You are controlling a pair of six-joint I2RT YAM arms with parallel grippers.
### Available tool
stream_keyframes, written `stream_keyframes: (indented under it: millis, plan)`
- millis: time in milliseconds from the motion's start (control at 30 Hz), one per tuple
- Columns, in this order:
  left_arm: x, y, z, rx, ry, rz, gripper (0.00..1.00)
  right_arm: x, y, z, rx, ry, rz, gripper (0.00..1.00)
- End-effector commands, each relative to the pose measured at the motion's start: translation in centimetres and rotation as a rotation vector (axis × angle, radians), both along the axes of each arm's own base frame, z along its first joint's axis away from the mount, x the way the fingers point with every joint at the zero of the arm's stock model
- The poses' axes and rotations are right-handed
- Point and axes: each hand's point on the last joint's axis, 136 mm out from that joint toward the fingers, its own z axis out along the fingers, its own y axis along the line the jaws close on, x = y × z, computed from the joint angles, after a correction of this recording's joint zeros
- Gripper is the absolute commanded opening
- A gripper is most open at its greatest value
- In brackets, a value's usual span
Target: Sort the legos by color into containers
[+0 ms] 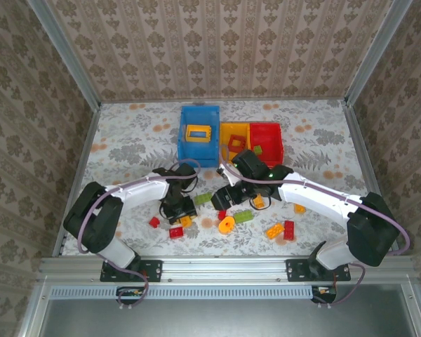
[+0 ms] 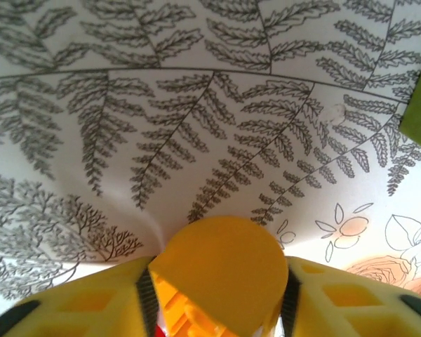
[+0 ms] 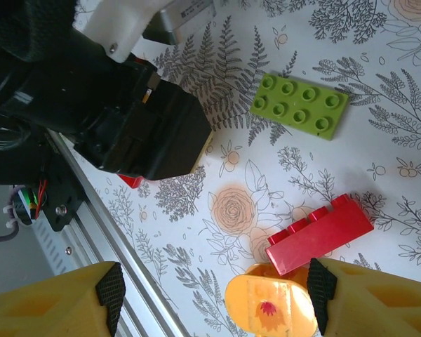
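In the left wrist view my left gripper is closing on an orange-yellow lego with a rounded top, both pads at its sides, just above the flowered table. From above, the left gripper hangs left of centre. My right gripper is open; a red brick and an orange-yellow round piece lie on the table by its right finger. A green brick lies beyond them. The blue, yellow and red containers stand at the back.
Loose legos lie scattered near the front: red ones on the left, orange and red ones on the right, a green one in the middle. The left arm's black wrist is close to my right gripper. A metal rail runs along the near edge.
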Motion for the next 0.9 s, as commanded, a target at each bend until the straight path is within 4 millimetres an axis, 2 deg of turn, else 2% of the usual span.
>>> stream_keyframes:
  millis: [0,133,200,300,400,533,667,733,867]
  plan:
    - [0.5,-0.2,-0.4,0.007,-0.013,-0.003,0.4,-0.6,0.4,0.7,0.042,0.008,0.003,0.71]
    - [1.5,-0.2,0.4,0.017,-0.067,-0.018,0.31,-0.7,0.4,1.1,0.065,0.003,-0.002,0.71]
    - [2.5,0.0,2.1,0.037,-0.129,-0.036,0.3,-0.6,0.5,2.9,0.117,-0.04,-0.011,0.7]
    - [4.9,-0.3,6.0,0.046,-0.249,-0.081,0.29,0.4,0.3,6.1,0.215,-0.153,-0.074,0.71]
    - [7.7,-1.0,9.2,0.058,-0.339,-0.131,0.29,2.0,-1.0,9.2,0.323,-0.303,-0.201,0.77]
    - [12.3,-2.6,11.8,0.067,-0.433,-0.185,0.29,4.5,-2.7,11.1,0.38,-0.379,-0.344,0.8]
    - [17.4,-3.9,12.5,0.101,-0.486,-0.228,0.29,6.3,-3.9,12.0,0.389,-0.388,-0.417,0.8]
    - [20.0,-4.1,12.2,0.126,-0.497,-0.24,0.29,7.0,-4.5,12.5,0.395,-0.389,-0.443,0.79]
    - [24.0,-4.4,11.2,0.172,-0.504,-0.257,0.29,7.3,-5.5,12.6,0.384,-0.387,-0.471,0.79]
